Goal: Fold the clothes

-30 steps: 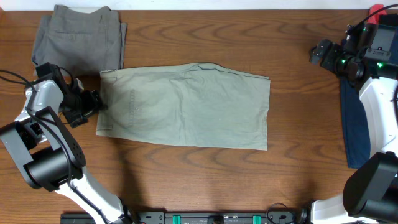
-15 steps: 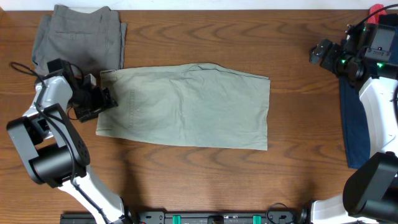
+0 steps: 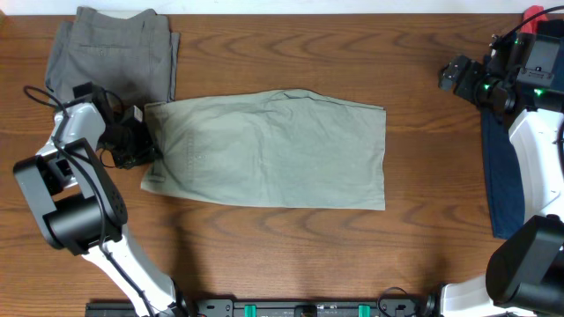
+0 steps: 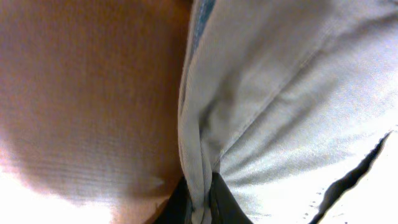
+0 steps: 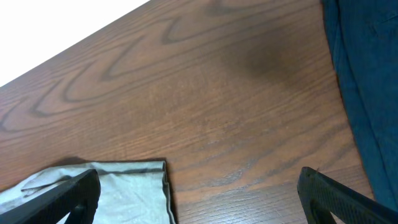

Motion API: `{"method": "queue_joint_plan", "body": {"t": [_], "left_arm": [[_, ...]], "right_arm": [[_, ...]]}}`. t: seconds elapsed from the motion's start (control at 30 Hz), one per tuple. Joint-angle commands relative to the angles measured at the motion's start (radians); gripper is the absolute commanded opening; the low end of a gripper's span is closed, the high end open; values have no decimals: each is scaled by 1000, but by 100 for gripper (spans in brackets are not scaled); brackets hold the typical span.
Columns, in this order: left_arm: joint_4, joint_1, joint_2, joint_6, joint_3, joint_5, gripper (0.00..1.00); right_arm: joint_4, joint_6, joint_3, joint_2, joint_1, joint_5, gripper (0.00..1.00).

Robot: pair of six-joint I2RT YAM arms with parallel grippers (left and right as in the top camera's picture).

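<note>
Pale khaki-green shorts (image 3: pixel 273 150) lie flat across the middle of the table, folded in half. My left gripper (image 3: pixel 145 145) is shut on their left edge, and in the left wrist view a pinched fold of the pale fabric (image 4: pixel 202 180) stands between the two dark fingers (image 4: pixel 227 205). Folded grey shorts (image 3: pixel 115 53) rest at the back left. A navy blue garment (image 3: pixel 500 176) lies at the right edge, partly under my right arm. My right gripper (image 5: pixel 199 193) hangs open above bare wood at the back right, with a corner of the khaki shorts (image 5: pixel 124 186) below it.
The wooden table (image 3: pixel 291 255) extends around the shorts. My right arm's white link (image 3: pixel 538 150) lies over the navy garment. The navy cloth (image 5: pixel 367 81) fills the right side of the right wrist view.
My left gripper has moved right onto the shorts' left edge and closed on it. The shorts have shifted slightly to the right. The right arm has stayed still.
</note>
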Motion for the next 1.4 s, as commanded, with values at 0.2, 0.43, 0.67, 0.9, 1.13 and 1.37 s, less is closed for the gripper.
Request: {"method": "queue_joint_plan", "body": {"t": [0.2, 0.43, 0.67, 0.9, 1.13, 1.37], "left_arm": [[-283, -11, 61, -175, 196, -381, 6], [-443, -19, -60, -174, 388, -387, 6], [-534, -106, -210, -173, 491, -386, 6], [-523, -322, -285, -174, 492, -323, 6], [-469, -536, -274, -212, 465, -296, 6], [-454, -681, -249, -235, 444, -257, 6]], "right_arm": [[0, 6, 6, 2, 6, -3, 99], [0, 6, 6, 2, 6, -3, 99], [0, 6, 6, 2, 6, -3, 99], [0, 6, 6, 2, 6, -3, 99], [0, 6, 6, 2, 6, -3, 99], [0, 6, 6, 2, 6, -3, 99]]}}
